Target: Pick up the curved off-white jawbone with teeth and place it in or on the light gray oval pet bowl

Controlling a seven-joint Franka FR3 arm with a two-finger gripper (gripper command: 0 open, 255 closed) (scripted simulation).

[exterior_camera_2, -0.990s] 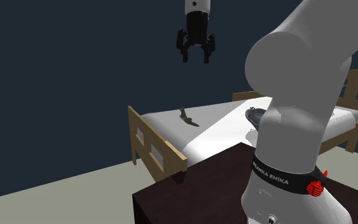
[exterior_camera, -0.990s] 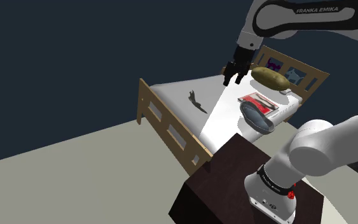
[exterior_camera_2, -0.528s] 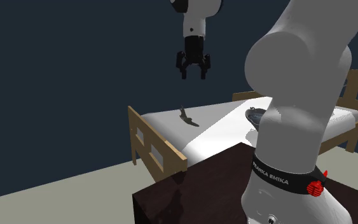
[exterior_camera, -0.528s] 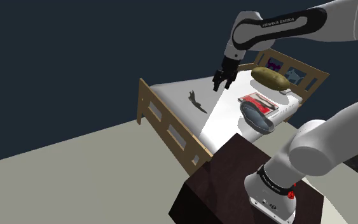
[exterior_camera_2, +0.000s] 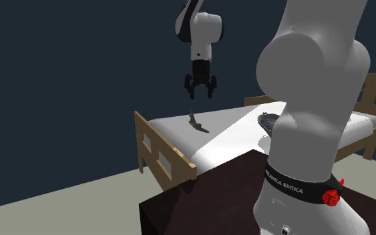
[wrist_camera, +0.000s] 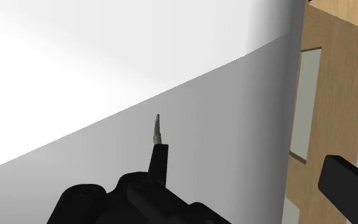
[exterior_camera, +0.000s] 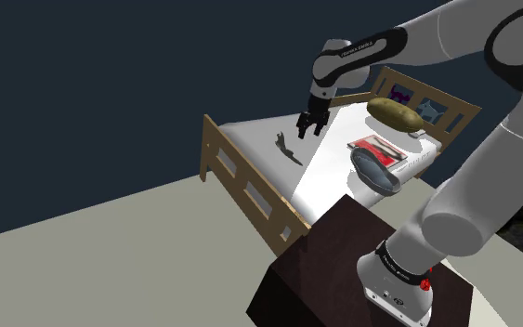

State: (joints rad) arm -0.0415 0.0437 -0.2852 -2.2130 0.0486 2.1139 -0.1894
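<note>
White bedding (exterior_camera: 329, 172) is seen carrying the dark curved jawbone (exterior_camera: 287, 147) near the wooden footboard (exterior_camera: 250, 186), well apart from the grey oval bowl (exterior_camera: 377, 170) to its right, beside a red flat item (exterior_camera: 380, 147). The gripper (exterior_camera: 307, 128), fingers spread and empty, has been lowered closer above the jawbone.

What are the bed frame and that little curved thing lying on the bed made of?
Bed frame: looks like wood, going by its plain tan, matte boards. Jawbone: dull grey-brown and matte; it could be bone or plastic, the look leaves that open.
</note>
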